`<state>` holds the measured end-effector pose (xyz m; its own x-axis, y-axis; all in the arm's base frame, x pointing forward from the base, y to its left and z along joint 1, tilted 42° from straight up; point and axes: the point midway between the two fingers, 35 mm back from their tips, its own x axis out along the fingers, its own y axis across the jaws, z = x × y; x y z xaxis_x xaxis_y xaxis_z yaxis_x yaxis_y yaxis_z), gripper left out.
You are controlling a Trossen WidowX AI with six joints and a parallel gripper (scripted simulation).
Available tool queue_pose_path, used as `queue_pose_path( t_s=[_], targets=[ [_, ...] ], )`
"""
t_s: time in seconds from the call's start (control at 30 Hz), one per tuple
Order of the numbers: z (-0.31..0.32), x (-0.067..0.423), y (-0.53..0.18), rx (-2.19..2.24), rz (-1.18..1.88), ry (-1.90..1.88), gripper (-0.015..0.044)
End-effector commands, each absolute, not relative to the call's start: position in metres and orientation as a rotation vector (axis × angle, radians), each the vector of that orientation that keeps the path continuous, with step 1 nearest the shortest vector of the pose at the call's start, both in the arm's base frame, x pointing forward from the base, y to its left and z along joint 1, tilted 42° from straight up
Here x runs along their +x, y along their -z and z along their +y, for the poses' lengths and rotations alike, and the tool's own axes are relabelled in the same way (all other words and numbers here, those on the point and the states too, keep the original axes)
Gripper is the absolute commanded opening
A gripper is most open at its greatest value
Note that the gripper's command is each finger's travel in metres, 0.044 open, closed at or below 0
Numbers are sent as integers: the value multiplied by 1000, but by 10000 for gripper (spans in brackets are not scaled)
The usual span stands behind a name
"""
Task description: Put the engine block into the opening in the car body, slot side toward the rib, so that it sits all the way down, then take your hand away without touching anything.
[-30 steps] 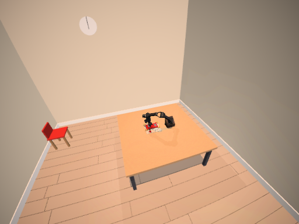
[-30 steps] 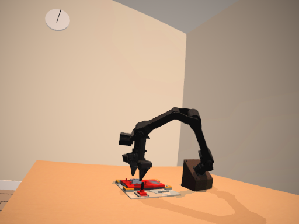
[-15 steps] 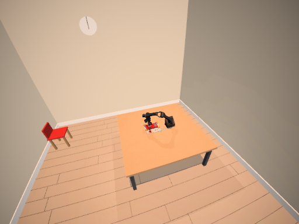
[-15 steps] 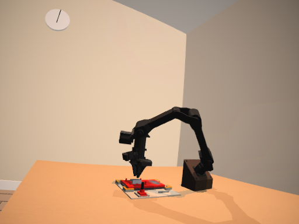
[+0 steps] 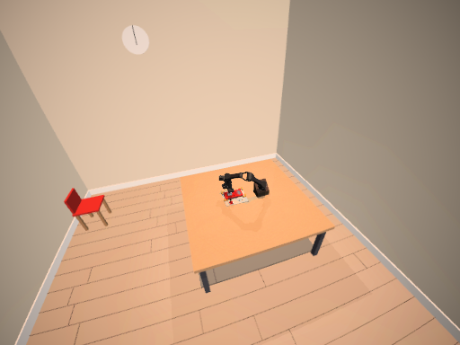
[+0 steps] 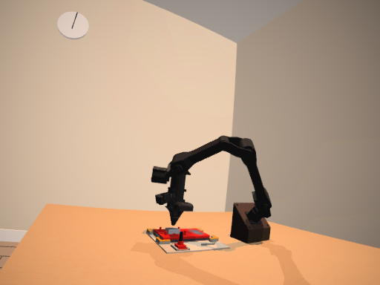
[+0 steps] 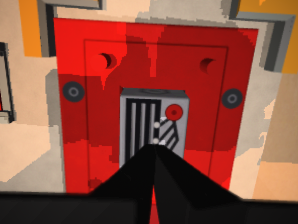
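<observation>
- The engine block [image 7: 154,126], a grey piece with dark vertical stripes and a red round cap, sits inside the opening of the red car body [image 7: 75,130], framed by red on all sides in the wrist view.
- Whether its slot side faces the rib cannot be told from these views, and its depth is hard to judge; in the exterior view its top seems to stand slightly above the red surface.
- The pincer [image 7: 154,148] has its two black fingers pressed together to a single point, with nothing between them.
- It hangs just above the block, apart from it in the exterior view [image 6: 174,222], tip aimed down at the block's lower half.
- Fingers closed like this make one blunt tip, which would suit pressing the block down rather than gripping it.
- The car body rests on a pale base plate [image 6: 219,245] on the desk [image 6: 74,256], near the arm's dark pedestal [image 6: 240,237].
- A small red and black post [image 6: 180,241] stands close by on the plate, something to avoid when withdrawing.
</observation>
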<state>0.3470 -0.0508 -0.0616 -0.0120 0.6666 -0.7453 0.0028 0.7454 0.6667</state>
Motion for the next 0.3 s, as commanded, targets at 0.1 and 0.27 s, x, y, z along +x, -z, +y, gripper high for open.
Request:
queue_pose_path(
  t_s=[0.1, 0.27],
  targets=[
    [-51, 347, 61, 564, 1508, -574, 0],
    [-51, 347, 61, 564, 1508, -574, 79]
  ],
)
